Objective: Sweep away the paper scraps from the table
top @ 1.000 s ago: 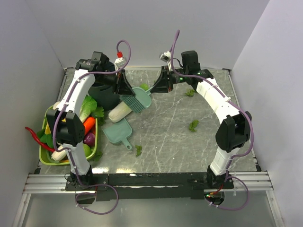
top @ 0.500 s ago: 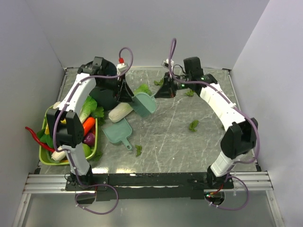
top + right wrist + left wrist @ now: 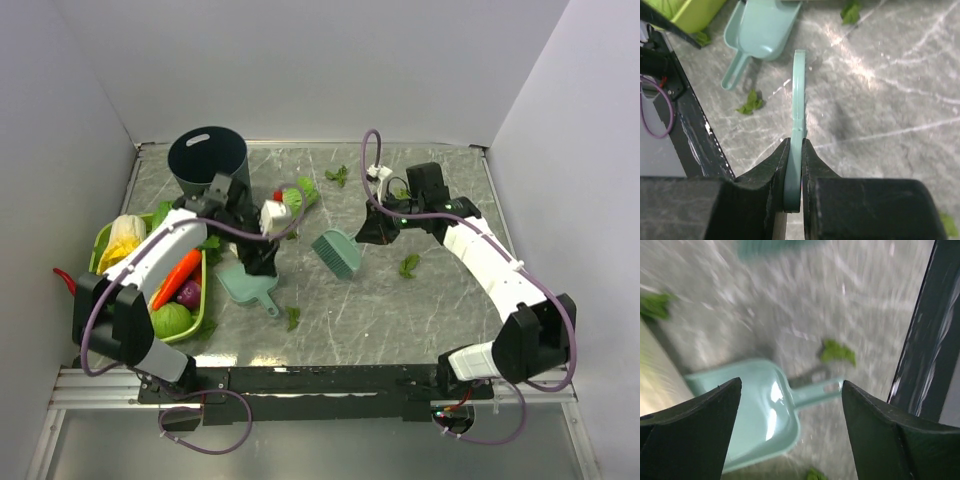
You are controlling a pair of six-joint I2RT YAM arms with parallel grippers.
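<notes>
Marble table [image 3: 420, 320]: my left gripper [image 3: 790, 390] hangs spread wide above the dustpan [image 3: 247, 281], right gripper [image 3: 795, 150] pinching the brush [image 3: 338, 252] beside it, scraps [image 3: 293, 317] near it.

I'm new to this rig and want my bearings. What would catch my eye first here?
The teal brush, pinched in the right gripper at mid-table. Next, the open left gripper hovering above the teal dustpan, beside a lime tray of bright vegetables. Dark-green paper scraps dot the marble table.
</notes>
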